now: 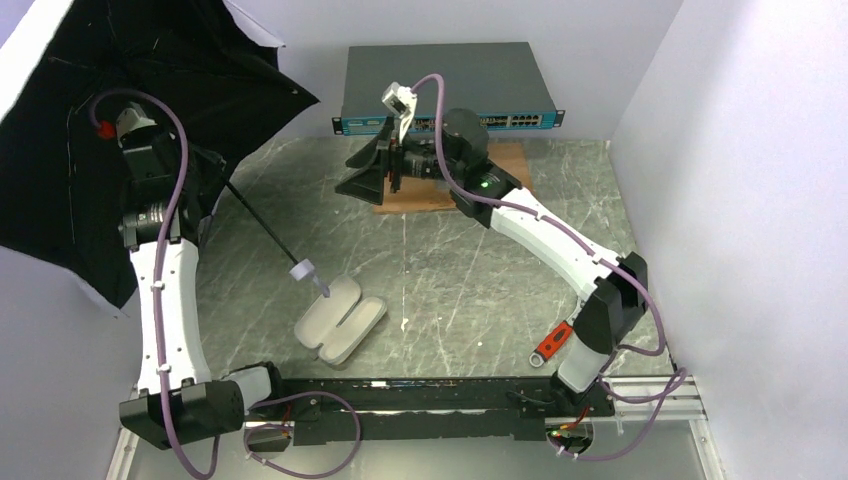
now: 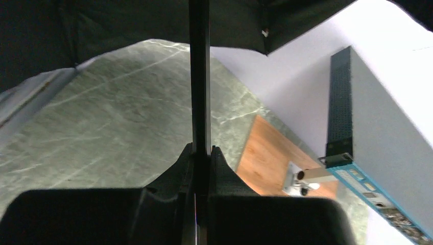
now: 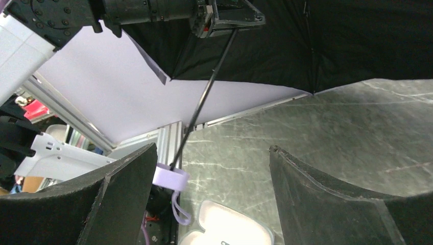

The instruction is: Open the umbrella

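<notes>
Black canopy fabric of the umbrella (image 1: 70, 150) is spread at the far left of the table (image 1: 480, 270), its thin shaft (image 2: 199, 76) pinched in the left jaws, nearly shut on it; the pale handle (image 1: 303, 270) hangs near the cream case (image 1: 340, 320). We judge it open, so the grip should be firm and square to stop the shaft pivoting. The right jaws gape wide, holding nothing, by a wooden board (image 1: 440, 195). We see grey marbled tabletop, pale walls, a network switch (image 1: 445, 85) behind.

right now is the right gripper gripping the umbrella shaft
No, the right gripper stands open and empty, while the left gripper is shut on the umbrella shaft.
</notes>
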Robot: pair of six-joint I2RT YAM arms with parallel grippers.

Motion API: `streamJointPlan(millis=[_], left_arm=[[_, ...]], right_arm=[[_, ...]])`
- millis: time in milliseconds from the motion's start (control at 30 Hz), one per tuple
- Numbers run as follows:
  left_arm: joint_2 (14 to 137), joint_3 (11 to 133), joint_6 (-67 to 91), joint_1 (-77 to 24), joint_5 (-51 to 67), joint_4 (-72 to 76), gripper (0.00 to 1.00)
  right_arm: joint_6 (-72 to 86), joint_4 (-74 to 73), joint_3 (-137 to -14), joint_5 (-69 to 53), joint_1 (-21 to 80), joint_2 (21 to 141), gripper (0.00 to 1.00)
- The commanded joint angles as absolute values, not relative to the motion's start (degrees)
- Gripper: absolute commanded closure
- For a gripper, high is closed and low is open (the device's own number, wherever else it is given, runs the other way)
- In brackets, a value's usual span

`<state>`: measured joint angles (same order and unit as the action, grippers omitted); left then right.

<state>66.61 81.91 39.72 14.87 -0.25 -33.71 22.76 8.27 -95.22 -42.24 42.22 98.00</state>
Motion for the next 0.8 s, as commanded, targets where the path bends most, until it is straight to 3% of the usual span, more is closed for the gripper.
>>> streamJointPlan(millis=[0, 333, 767], left_arm=[[64.54, 86.22, 29.12, 12.31, -11.49, -35.64, 1.00], [63.99, 81.65, 15.93, 4.23, -19.67, -20.21, 1.00], [65.83, 65.94, 1.00, 4.74, -2.59, 16.97, 1.00]], right_arm=[[18.76, 4.80, -92.53, -41.84, 40.75, 93.82, 0.18], [15.40, 0.82, -87.88, -41.52, 40.40, 89.29, 0.18], [13.65, -1.30, -85.65, -41.66, 39.90, 87.13, 0.18]])
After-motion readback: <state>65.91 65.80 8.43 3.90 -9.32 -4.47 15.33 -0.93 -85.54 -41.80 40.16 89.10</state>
